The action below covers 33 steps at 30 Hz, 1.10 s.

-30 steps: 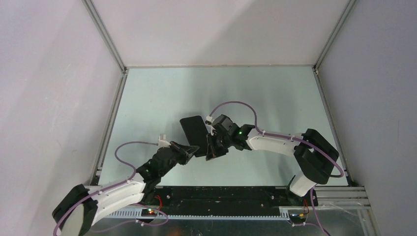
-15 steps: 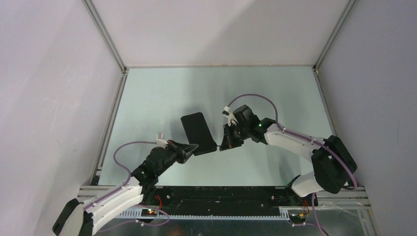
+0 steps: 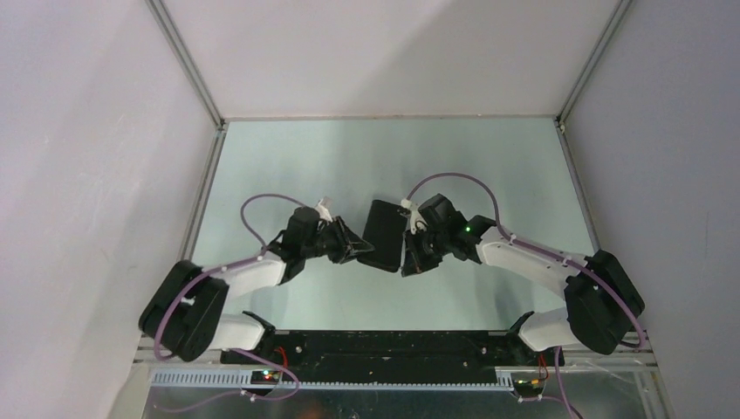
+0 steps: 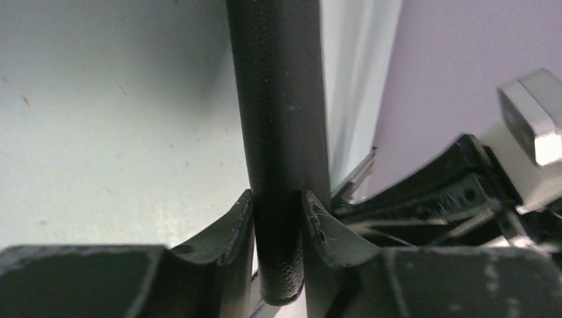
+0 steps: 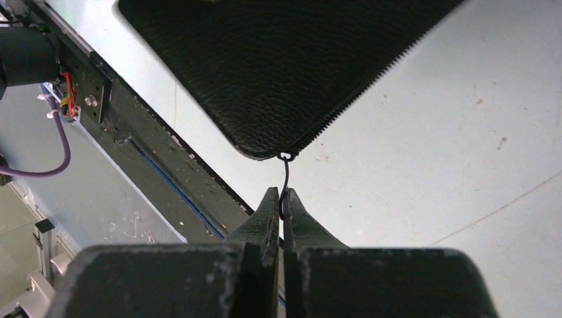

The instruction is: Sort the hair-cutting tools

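The hair-cutting tools show in none of the views; no scissors or comb lies on the table (image 3: 288,166), so they are most likely inside the black zip case (image 3: 384,234), though its contents are hidden. Half a second ago the case sat further left, with the left arm reaching up from low on that side. Now the case has shifted right towards the middle, and the left arm has swung round to come at it from the left. The left gripper (image 4: 278,212) is opening at the case's thin edge, which stands upright between its fingers. The right gripper (image 5: 281,199) is closed almost completely, pinching the thin wire zipper pull (image 5: 285,175) at the case's corner. The zip teeth along the visible edge look open. With one arm at the case's edge and the other on the pull, the pair seem to be unzipping it, so sorting itself has not begun
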Motion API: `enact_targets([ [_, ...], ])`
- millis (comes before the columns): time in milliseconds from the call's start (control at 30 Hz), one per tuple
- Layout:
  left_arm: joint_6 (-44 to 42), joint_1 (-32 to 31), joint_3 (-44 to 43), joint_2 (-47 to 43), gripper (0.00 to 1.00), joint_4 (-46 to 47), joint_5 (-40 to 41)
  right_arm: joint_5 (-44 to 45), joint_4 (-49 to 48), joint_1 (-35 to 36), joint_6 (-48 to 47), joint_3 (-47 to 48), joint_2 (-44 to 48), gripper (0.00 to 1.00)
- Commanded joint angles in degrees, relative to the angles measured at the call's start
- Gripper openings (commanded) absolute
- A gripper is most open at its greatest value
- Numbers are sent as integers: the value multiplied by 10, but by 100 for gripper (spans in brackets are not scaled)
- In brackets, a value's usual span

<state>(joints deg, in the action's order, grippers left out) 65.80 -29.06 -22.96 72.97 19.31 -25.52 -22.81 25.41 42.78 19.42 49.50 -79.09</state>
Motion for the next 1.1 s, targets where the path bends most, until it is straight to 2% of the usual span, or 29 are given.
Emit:
enact_targets([
  [0,-170,21,-66,56,41,-84,22,-24,-9,27,14,2,-8,0],
  [33,-171,24,-67,59,47,-82,31,-31,-22,33,20,4,-13,0],
  [133,-157,27,-55,38,73,-81,90,-33,-36,44,29,13,-38,0],
  [200,-141,29,-43,6,85,-94,130,-32,-48,50,37,21,-52,0],
  [300,-106,30,-19,-67,94,-129,209,-33,-79,52,60,31,-75,0],
  [433,-8,29,58,-179,96,-141,279,-40,-129,55,102,41,-98,0],
  [600,70,19,124,-290,97,-116,275,-39,-178,69,139,59,-129,0],
  [700,112,-9,148,-303,97,-90,274,-34,-189,77,153,65,-141,0],
  [867,165,-75,165,-272,97,-27,297,-14,-223,81,180,65,-142,0],
  [1067,204,-117,167,-253,97,-15,331,9,-245,80,195,73,-142,0],
])
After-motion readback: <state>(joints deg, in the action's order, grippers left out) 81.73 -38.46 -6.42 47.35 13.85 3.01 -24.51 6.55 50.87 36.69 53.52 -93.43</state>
